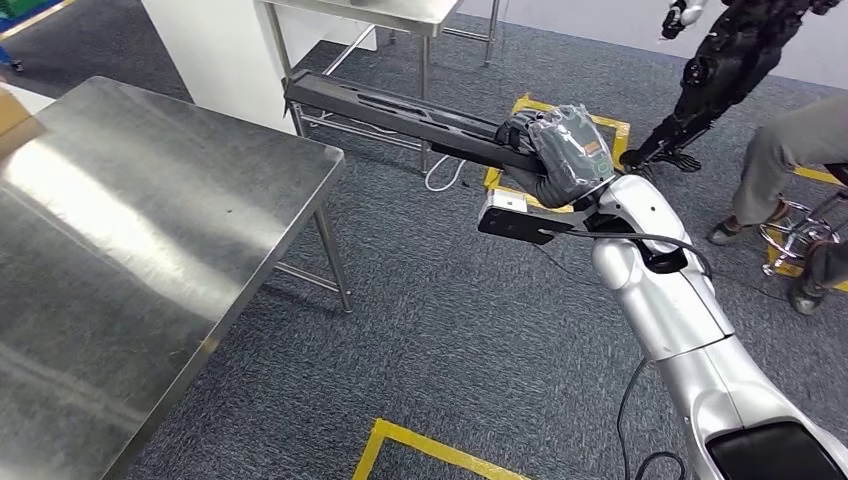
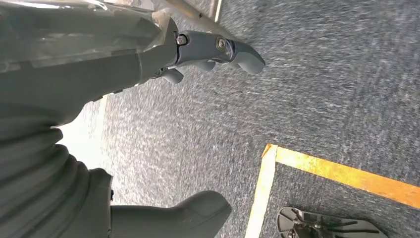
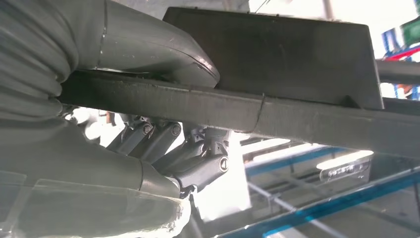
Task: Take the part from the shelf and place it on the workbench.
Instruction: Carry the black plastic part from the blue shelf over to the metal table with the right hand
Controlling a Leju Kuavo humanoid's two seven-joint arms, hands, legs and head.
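Silver metal of the right arm leads up to the right hand [image 1: 560, 150], whose fingers are closed around one end of the long black part [image 1: 400, 112]. The part is carried in the air above the carpet, beside the steel surface [image 1: 130, 250]. The left hand [image 2: 218, 52] hangs with nothing in it, fingers apart. Judged so, taking is done; placing on the surface is left.

Silver arm [image 1: 690, 330]; black cable; grey plastic-wrapped robot hand [image 1: 560, 150].

Seated person [image 1: 800, 160] cut off by frame edge
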